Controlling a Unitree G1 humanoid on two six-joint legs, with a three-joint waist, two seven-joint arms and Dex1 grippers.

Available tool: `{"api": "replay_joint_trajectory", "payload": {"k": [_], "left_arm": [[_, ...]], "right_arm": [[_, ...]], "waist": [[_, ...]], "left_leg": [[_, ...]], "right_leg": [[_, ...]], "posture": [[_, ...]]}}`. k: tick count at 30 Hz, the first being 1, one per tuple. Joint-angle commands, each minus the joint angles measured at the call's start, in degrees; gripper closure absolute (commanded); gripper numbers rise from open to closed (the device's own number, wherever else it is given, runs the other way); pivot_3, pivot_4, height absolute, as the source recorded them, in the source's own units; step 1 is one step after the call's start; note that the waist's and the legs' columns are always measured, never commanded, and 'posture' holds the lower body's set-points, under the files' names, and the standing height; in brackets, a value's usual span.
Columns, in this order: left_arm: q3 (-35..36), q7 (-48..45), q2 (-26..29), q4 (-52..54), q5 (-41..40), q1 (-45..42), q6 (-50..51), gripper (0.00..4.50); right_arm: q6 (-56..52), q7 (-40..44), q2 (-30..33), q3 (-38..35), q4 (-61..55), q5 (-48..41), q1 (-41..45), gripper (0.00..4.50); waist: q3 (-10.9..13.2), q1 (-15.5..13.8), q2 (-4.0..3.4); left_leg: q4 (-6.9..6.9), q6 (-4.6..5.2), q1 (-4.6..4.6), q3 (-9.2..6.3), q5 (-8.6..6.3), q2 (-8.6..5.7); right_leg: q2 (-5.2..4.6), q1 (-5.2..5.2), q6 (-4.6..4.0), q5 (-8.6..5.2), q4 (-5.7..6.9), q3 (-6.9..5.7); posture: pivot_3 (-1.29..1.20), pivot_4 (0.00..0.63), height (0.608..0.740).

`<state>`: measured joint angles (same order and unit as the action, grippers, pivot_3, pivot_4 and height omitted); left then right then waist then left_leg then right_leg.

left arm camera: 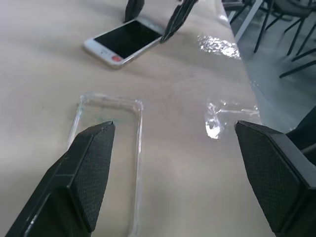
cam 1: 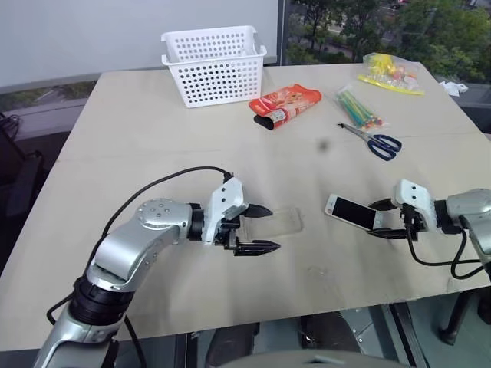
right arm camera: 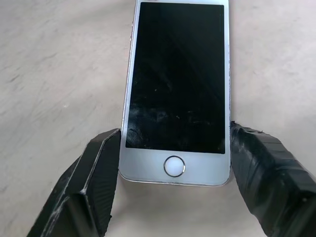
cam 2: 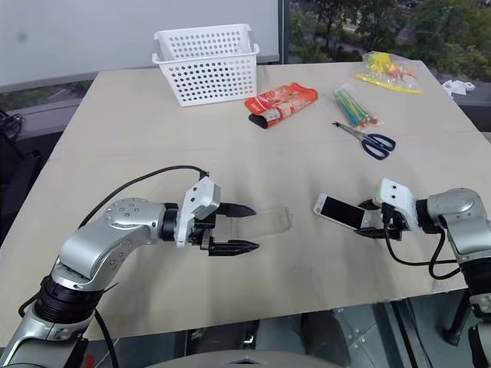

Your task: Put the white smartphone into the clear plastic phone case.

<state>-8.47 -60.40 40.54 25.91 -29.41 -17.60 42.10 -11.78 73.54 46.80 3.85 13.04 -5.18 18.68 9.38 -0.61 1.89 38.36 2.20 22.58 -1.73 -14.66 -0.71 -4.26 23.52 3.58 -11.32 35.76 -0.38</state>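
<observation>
The white smartphone lies screen up on the tan table, right of centre. My right gripper comes at it from the right. In the right wrist view its two fingers press against both long edges of the phone at the home-button end. The clear plastic phone case lies flat near the table's middle, nearly invisible. My left gripper stands open at the case's left end, its fingers wide apart. In the left wrist view one finger overlaps the case. I cannot tell whether it touches.
A white perforated basket stands at the back. A red snack packet, a bundle of coloured sticks, blue-handled scissors and a yellow bag lie at the back right. The table's front edge runs well below both grippers.
</observation>
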Motion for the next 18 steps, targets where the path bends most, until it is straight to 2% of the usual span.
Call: {"api": "replay_joint_trajectory", "payload": {"k": [1,5,18], "left_arm": [[0.3,0.2,-0.1,0.2,-0.3,-0.4,-1.6,0.51],[0.1,0.3,0.3,0.1,-0.1,0.0,-2.1,0.51],[2.3,1.1,0.1,-5.2,0.5,-2.7,-5.1,0.51]], "right_arm": [[-0.8,-4.4,-2.7,3.7,1.3,2.7,-5.0,1.64],[0.5,-7.1,-3.5,3.5,-0.2,2.8,-7.5,1.72],[-6.9,-5.9,-6.4,1.0,-12.1,-5.7,-1.3,1.72]], "waist": [[-0.2,0.4,0.36],[-0.2,0.7,0.37],[0.0,1.7,0.03]], "left_leg": [[0.01,0.0,-0.15,0.03,0.0,0.11],[0.0,-0.03,-0.98,0.08,-0.02,0.29],[-0.13,-0.03,-0.78,0.18,-0.01,0.57]], "right_leg": [[0.08,-0.12,-0.01,0.0,0.0,0.05],[0.12,-0.91,0.05,-0.23,-0.07,0.06],[0.41,-0.46,-0.39,-0.05,0.0,0.13]], "posture": [[0.0,0.15,0.74],[0.0,0.15,0.74],[0.0,0.15,0.74]]}}
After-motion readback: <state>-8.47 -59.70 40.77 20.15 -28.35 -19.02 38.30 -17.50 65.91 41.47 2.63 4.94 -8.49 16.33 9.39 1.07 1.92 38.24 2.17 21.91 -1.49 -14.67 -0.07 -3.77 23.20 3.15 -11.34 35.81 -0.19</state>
